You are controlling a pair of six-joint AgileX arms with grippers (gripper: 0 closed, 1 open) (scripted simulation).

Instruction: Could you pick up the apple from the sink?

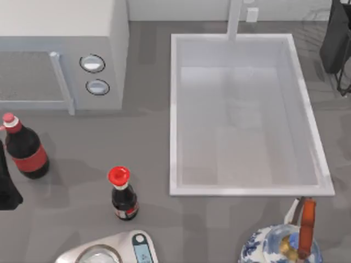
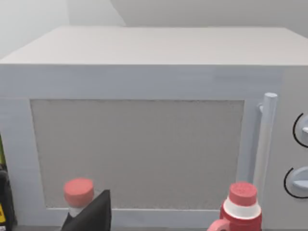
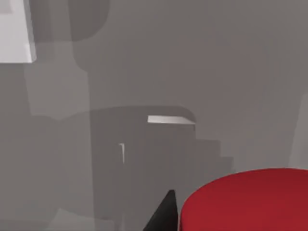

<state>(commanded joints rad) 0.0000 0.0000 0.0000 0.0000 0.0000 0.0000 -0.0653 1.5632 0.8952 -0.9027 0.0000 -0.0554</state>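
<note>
Apple point(image 3: 245, 199) sits right under the right wrist camera, a big smooth red lump pressed up against the one dark finger point(image 3: 166, 214) I can see of the right gripper point(image 3: 192, 216). With only grey surface well below it, I'd say the jaws are clamped on it, since nothing else could be holding it up there. From above, the sink point(image 1: 174, 109) looks bare inside, just white walls and the faucet post point(image 1: 235, 19), which fits: the basin is deep with a raised rim, so the fruit has to be carried high to clear it. The right arm point(image 1: 335, 41) is out past the near right corner of the sink, off to the side of the basin rather than over it. My read is that the pick itself is basically done and what's left is just keeping a steady squeeze, because a smooth rounded lump like that could slip if the grip loosens. The left gripper point(image 2: 91, 214) is parked well away from all this, close in front of the microwave point(image 2: 144, 144) with two red-capped bottles point(image 2: 240, 207) just beside it. I can't tell whether it's open or closed, and it has no job here anyway, so it makes sense that it's tucked out of the way.
</note>
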